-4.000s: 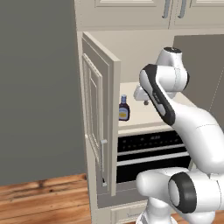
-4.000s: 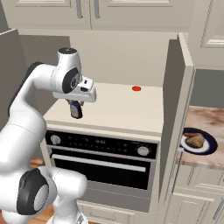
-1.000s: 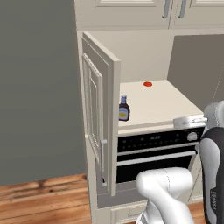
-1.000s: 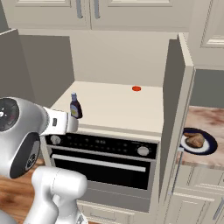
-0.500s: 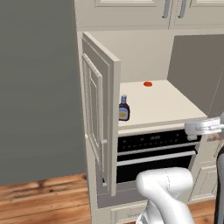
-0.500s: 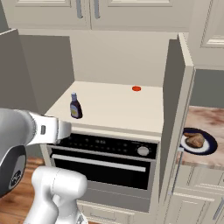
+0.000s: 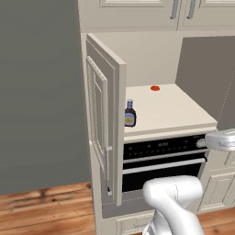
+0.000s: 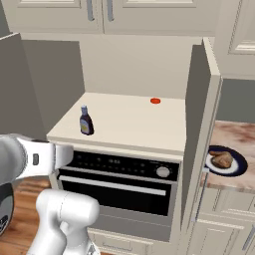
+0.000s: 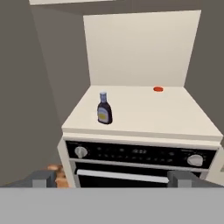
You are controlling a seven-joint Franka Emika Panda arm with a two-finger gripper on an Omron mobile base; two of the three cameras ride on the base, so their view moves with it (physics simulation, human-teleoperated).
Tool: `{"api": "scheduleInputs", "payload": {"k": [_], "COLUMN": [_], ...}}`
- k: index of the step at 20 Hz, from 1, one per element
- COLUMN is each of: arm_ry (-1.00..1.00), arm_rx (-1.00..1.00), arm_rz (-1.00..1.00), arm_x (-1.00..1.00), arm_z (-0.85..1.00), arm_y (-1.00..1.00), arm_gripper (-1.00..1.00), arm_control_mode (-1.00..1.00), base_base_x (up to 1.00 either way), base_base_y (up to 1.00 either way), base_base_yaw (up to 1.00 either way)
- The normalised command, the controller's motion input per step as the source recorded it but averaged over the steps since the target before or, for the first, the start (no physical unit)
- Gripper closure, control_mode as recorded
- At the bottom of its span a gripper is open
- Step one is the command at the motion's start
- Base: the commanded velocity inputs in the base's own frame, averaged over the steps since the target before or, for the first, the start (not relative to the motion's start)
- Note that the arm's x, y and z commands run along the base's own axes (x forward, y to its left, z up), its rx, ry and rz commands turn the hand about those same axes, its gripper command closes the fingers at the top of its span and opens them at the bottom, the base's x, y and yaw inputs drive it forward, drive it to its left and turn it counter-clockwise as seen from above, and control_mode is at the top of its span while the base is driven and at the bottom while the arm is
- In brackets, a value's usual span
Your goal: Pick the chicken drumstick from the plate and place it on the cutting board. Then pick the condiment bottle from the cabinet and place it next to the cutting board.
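Gripper (image 9: 113,178): you are holding its jaws wide apart, gripping nothing.
Condiment bottle (image 9: 104,109): standing upright on cabinet shelf (image 9: 175,118).

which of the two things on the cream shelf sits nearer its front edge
The condiment bottle, upright near the front left; the small red disc lies far back by the rear wall.

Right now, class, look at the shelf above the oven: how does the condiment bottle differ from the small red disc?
The condiment bottle stands upright and tall; the red disc lies flat and low. The bottle is dark brown with a yellow label and pale cap; the disc is plain red. The bottle sits near the front edge, the disc towards the back wall. Both rest on the same cream shelf.
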Motion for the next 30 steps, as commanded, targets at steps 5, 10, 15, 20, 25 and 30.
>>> {"api": "scheduleInputs", "payload": {"k": [5, 10, 15, 20, 25, 30], "arm_ry": [-0.09, -0.07, -0.02, 0.0, 0.0, 0.0], "arm_rx": [0.0, 0.0, 0.0, 0.0, 0.0, 0.0], "arm_rz": [0.0, 0.0, 0.0, 0.0, 0.0, 0.0], "arm_x": [-0.31, -0.27, -0.17, -0.16, -0.16, -0.11], "arm_z": [0.04, 0.02, 0.0, 0.0, 0.0, 0.0], "arm_y": [0.0, 0.0, 0.0, 0.0, 0.0, 0.0], "arm_gripper": [-1.0, -1.0, -1.0, -1.0, -1.0, -1.0], "arm_control_mode": [-1.0, -1.0, -1.0, -1.0, -1.0, -1.0], "base_base_x": [0.0, 0.0, 0.0, 0.0, 0.0, 0.0], "base_base_y": [0.0, 0.0, 0.0, 0.0, 0.0, 0.0], "base_base_yaw": [0.0, 0.0, 0.0, 0.0, 0.0, 0.0]}}
